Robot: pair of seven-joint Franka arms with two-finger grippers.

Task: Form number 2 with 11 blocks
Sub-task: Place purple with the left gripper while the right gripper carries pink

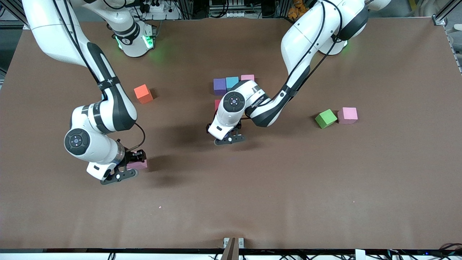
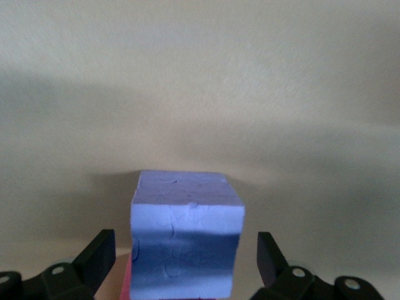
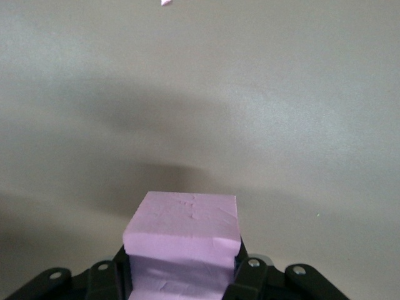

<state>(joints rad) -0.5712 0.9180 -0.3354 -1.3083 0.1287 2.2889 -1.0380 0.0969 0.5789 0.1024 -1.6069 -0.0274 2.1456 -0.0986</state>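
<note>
A: Where is the digit standing right now?

B: It is about half built. A row of matte foam cubes, purple (image 1: 219, 86), blue (image 1: 232, 82) and pink (image 1: 247, 77), is sitting mid-table, with a sliver of a red cube (image 1: 217, 104) showing just nearer the camera under the left arm. The left gripper (image 1: 228, 138) is hanging over that spot with its fingers (image 2: 95, 255) spread wide, a second purple foam cube (image 2: 186, 240) sitting between them untouched, beside something pink-red.

A: And the other arm?

B: The right gripper (image 1: 124, 169) is clamping a pale pink foam cube (image 3: 182, 240) low over the brown table (image 1: 325, 187), toward its own end.

A: What is worrying you?

B: The open fingers are flanking the purple cube closely, so lifting off at a slant is risking a nudge that skews the column. The foam looks soft and lightly dented, so a hard squeeze is likely deforming it. An orange cube (image 1: 143, 93), another pink one (image 1: 347, 115) and a green cube (image 1: 325, 118) are lying off to the sides; grabbing the green one would be a mistake.
</note>
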